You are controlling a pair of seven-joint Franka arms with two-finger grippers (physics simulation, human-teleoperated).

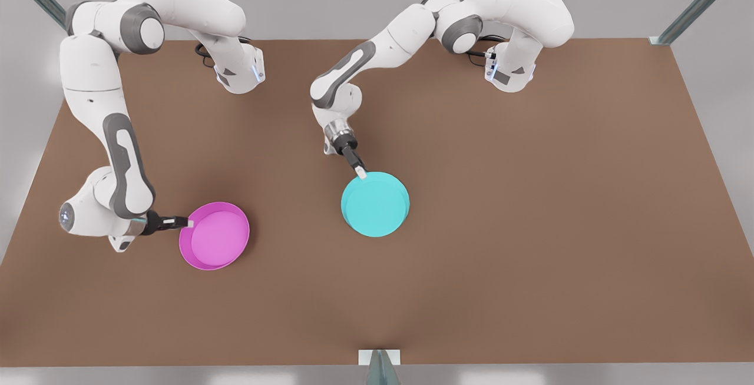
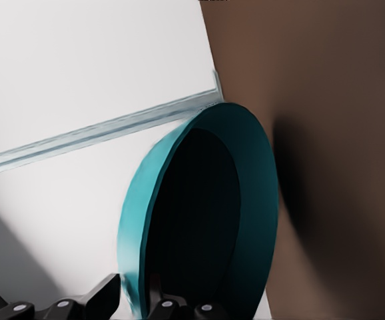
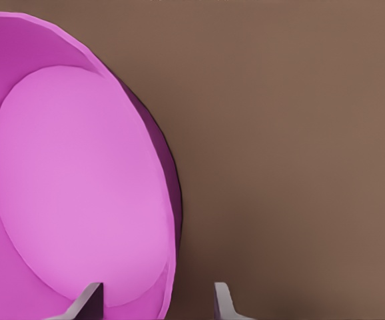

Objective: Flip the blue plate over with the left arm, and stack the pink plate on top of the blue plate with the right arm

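The blue plate (image 1: 376, 205) hangs tilted near the table's middle, and its rim is pinched by my left gripper (image 1: 360, 173), which is shut on it. In the left wrist view the blue plate (image 2: 139, 220) stands on edge, its dark hollow side turned to the table, with the rim between the black fingers of my left gripper (image 2: 136, 303). The pink plate (image 1: 217, 236) lies hollow side up at the front view's left. My right gripper (image 1: 187, 222) is at its rim. In the right wrist view my right gripper (image 3: 156, 303) is open, straddling the pink plate (image 3: 72, 187) rim.
The brown table (image 1: 530, 226) has wide free room at the front view's right and along its near edge. Metal frame posts stand at the far corners, and a small bracket (image 1: 379, 358) sits at the middle of the near edge.
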